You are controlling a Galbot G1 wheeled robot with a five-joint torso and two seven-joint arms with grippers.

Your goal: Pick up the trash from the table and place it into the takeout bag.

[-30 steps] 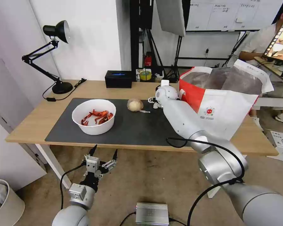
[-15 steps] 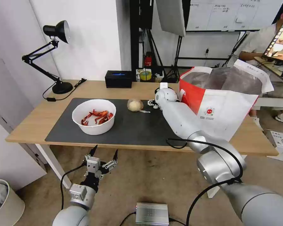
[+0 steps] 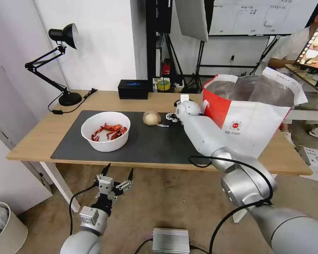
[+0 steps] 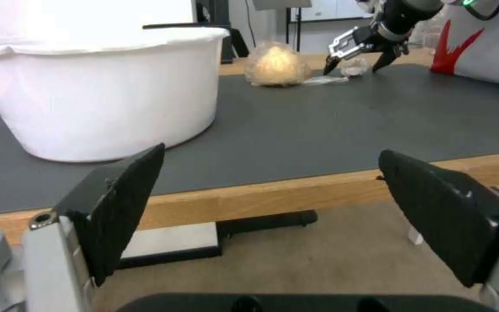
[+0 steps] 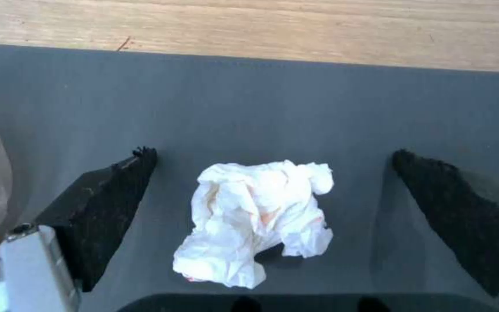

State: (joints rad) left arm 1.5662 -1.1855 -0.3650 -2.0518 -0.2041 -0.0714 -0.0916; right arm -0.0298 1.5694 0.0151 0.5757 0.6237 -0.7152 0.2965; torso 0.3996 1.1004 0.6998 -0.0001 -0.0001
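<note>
Head view, left to right. A black desk lamp (image 3: pixel 62 67) stands at the far left corner of the table (image 3: pixel 35 135), whose middle is covered by a dark grey mat (image 3: pixel 148 144). On the mat's left part sits the white bowl (image 3: pixel 105 131) holding red crayfish shells (image 3: pixel 109 130). Below the table's near edge hangs the left gripper (image 3: pixel 118 171), fingers spread wide and empty, apart from everything. Near the mat's far edge lies the tan wrapped ball (image 3: pixel 151 118). Just to its right the right gripper (image 3: pixel 172 117) is lowered to the mat; in the right wrist view its two black fingers (image 5: pixel 102 203) stand wide apart on either side of the tissue wad (image 5: pixel 259 221), neither touching it. A black box (image 3: pixel 133 88) rests at the table's far edge. The red-and-white takeout bag (image 3: pixel 252 120) stands open on the table's right end, close beside the right arm.
</note>
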